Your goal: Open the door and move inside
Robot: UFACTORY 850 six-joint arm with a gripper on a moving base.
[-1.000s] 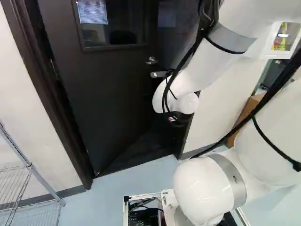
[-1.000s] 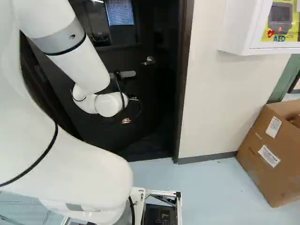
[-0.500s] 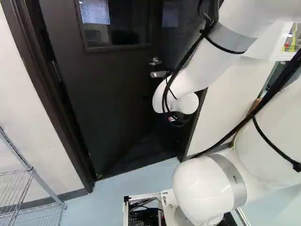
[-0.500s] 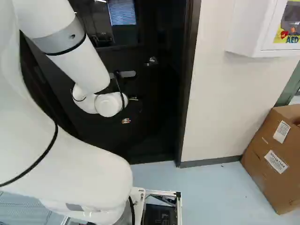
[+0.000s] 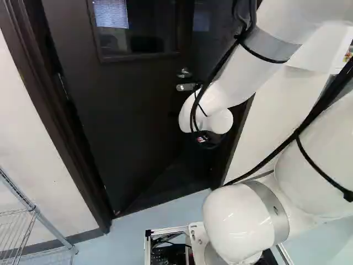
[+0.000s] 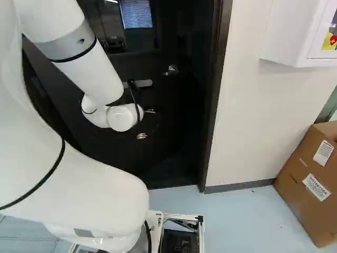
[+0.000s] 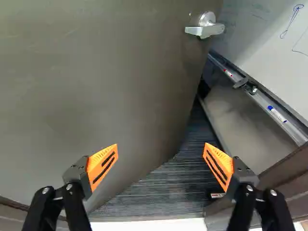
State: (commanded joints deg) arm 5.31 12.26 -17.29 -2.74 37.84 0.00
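Wrist view is showing the door (image 7: pixel 96 86) standing partly open ahead of the gripper (image 7: pixel 161 145); its fingers (image 7: pixel 102 161) are sitting wide apart, holding nothing; opening is looking partly done; the base (image 6: pixel 201 234) is waiting outside, so going in is left.

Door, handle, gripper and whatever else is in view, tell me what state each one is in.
Door: partly open, swung away from the arm's side.
Door handle: not gripped.
Gripper: open, nothing between its fingers.
Whiteboard: drawn on.
Blue marker: lying on the ledge.
Cardboard box: cut off by the view; can't tell if open.
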